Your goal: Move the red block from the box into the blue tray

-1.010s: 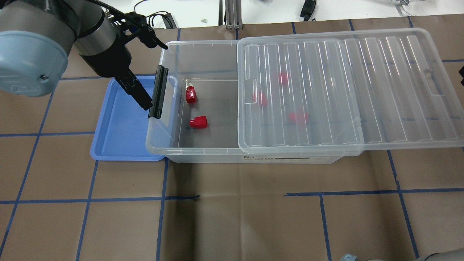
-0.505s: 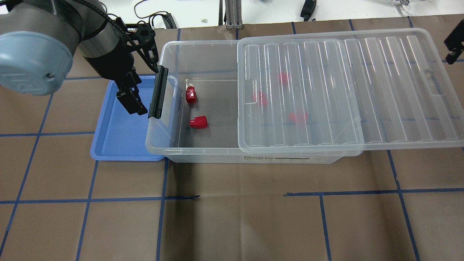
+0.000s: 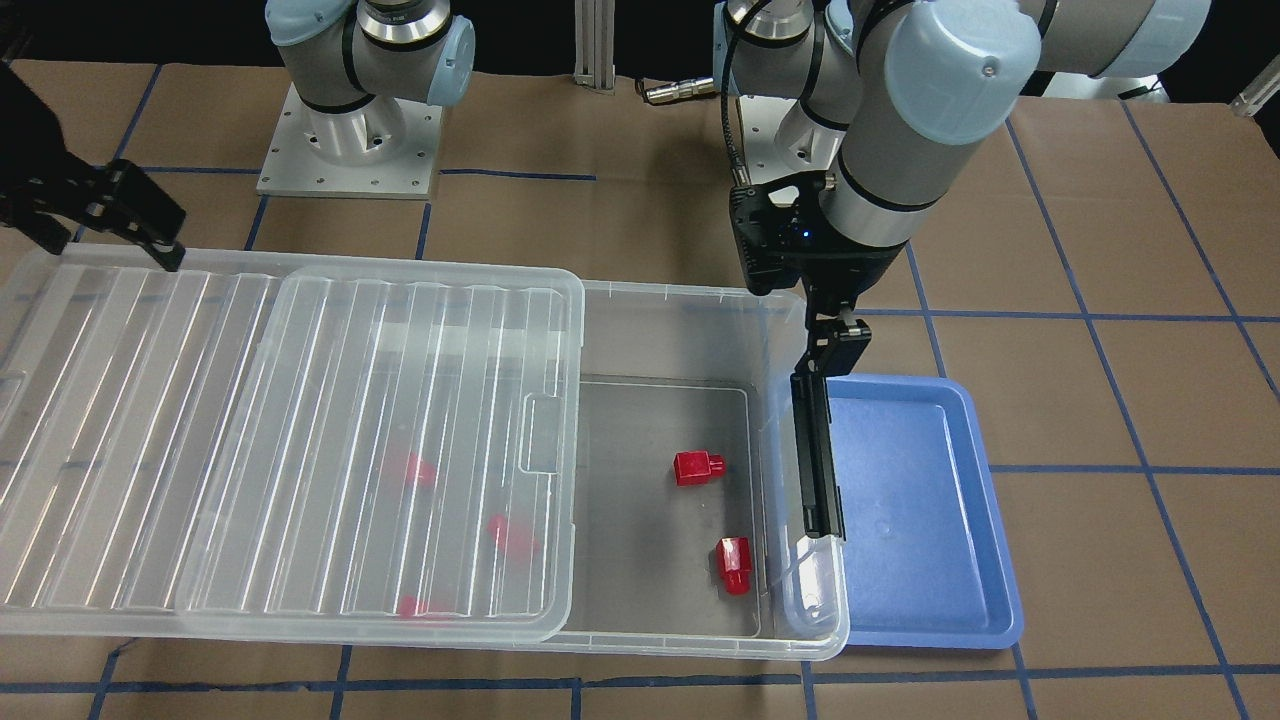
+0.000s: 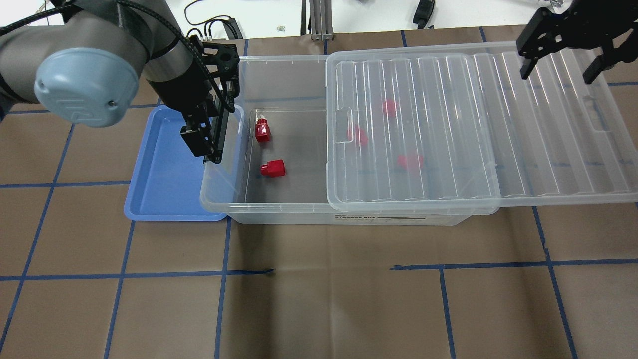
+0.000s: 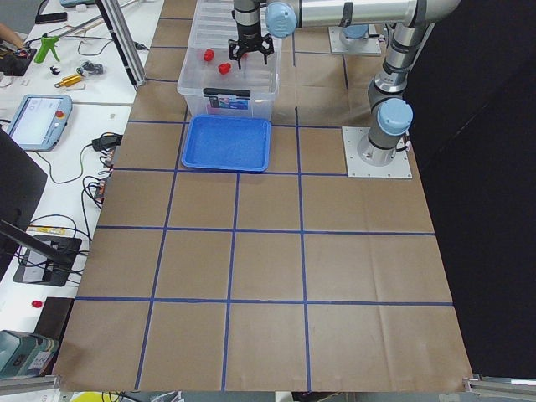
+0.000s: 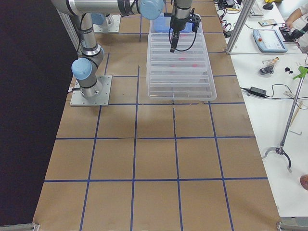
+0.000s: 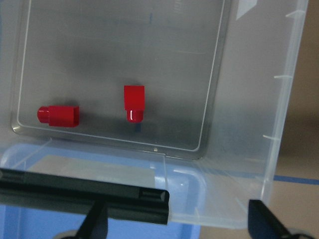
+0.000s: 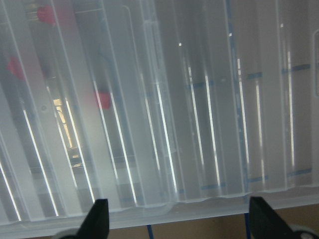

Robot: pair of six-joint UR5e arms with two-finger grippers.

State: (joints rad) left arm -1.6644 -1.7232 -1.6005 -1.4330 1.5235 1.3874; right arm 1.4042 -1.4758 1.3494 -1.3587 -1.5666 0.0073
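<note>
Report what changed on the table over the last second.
The left gripper swung from over the blue tray toward the box and now hangs open at its latch end. The right gripper came in from the right edge and now hovers open over the lid's overhanging end. Nothing was grasped or released. The box, lid, tray and red blocks have not moved.

The box (image 4: 279, 213) has a small label (image 4: 355, 217) on its long side wall reading "STORAGE BOX" (the finer print beside it is too small to read).
</note>
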